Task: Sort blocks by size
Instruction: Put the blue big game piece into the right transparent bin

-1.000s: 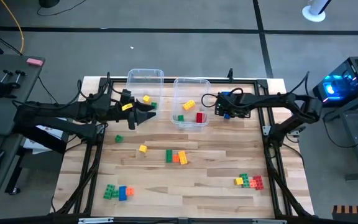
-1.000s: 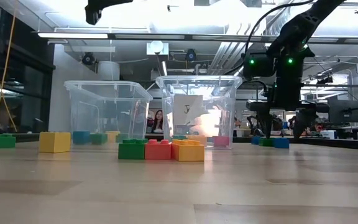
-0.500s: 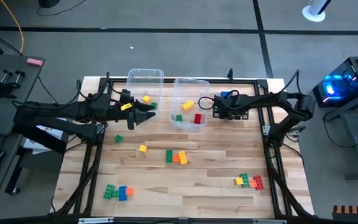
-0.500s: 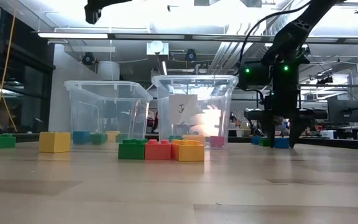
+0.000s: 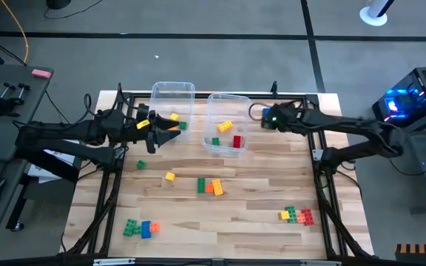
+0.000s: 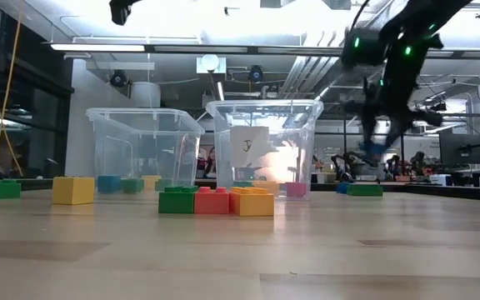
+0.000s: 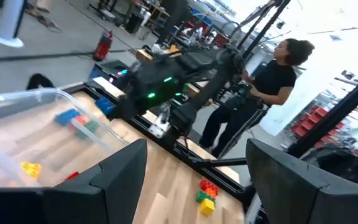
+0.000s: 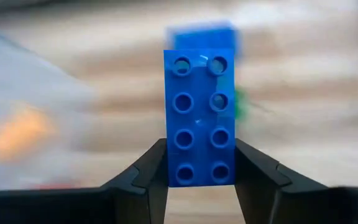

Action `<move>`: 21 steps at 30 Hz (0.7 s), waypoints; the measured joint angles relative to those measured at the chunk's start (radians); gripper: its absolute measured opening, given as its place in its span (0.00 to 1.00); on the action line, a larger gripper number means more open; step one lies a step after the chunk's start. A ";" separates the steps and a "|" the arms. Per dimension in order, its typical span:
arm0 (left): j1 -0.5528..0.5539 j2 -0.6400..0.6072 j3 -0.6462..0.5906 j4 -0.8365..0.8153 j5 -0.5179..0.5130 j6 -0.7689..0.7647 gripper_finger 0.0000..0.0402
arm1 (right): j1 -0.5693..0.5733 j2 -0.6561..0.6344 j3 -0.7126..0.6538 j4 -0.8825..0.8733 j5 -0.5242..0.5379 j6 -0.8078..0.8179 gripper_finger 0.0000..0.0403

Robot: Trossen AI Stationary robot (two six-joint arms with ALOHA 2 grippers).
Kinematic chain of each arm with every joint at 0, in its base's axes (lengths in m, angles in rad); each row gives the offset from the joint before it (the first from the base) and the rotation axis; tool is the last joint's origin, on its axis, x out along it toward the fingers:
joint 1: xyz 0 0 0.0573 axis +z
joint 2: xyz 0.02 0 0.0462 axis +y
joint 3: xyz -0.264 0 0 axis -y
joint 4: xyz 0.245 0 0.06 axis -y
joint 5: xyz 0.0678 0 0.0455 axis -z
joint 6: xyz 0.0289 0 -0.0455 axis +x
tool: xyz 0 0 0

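Currently, item one: your right gripper [image 8: 197, 163], jaws closed on a long blue block [image 8: 199, 117], lifted by the right bin [image 5: 226, 100] for dropping in. Item two: left gripper [image 7: 194, 171], jaws wide, empty, waiting over the left bin [image 5: 171, 90]. Remaining blocks [image 5: 211, 186] lie on the worktop [image 5: 257, 222].

Long blue block [image 8: 199, 118] — between fingers [image 8: 143, 177]

Both arms are dark, nearly black, built of slim jointed links with black cables looping along them. The left gripper [image 5: 170, 133] carries yellow patches near its wrist and ends in two broad, flat, matte dark fingers [image 7: 107, 180]. The right gripper [image 8: 197, 171] has angular black fingers with stepped inner faces; small green lights glow on that arm's wrist housing.
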 joint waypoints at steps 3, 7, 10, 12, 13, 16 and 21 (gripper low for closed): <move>0.001 0.000 0.000 0.000 -0.030 0.018 0.65 | 0.034 -0.063 0.000 0.231 -0.002 -0.022 0.34; 0.018 0.000 0.000 0.008 -0.042 0.031 0.65 | 0.108 -0.047 0.003 0.608 -0.010 -0.103 0.34; 0.037 0.000 0.000 0.021 -0.042 0.031 0.65 | 0.139 0.005 0.004 0.730 -0.047 -0.101 0.34; 0.052 0.000 0.000 0.038 -0.034 0.031 0.65 | 0.153 0.046 0.005 0.747 -0.079 -0.088 0.34; 0.060 0.000 0.001 0.040 -0.028 0.031 0.65 | 0.159 0.067 0.015 0.734 -0.094 -0.080 0.34; 0.079 0.000 0.008 0.039 -0.010 0.031 0.65 | 0.183 0.131 0.077 0.711 -0.136 -0.115 0.34; 0.096 0.000 0.021 0.038 0.008 0.031 0.65 | 0.193 0.218 0.243 0.526 -0.146 -0.216 0.34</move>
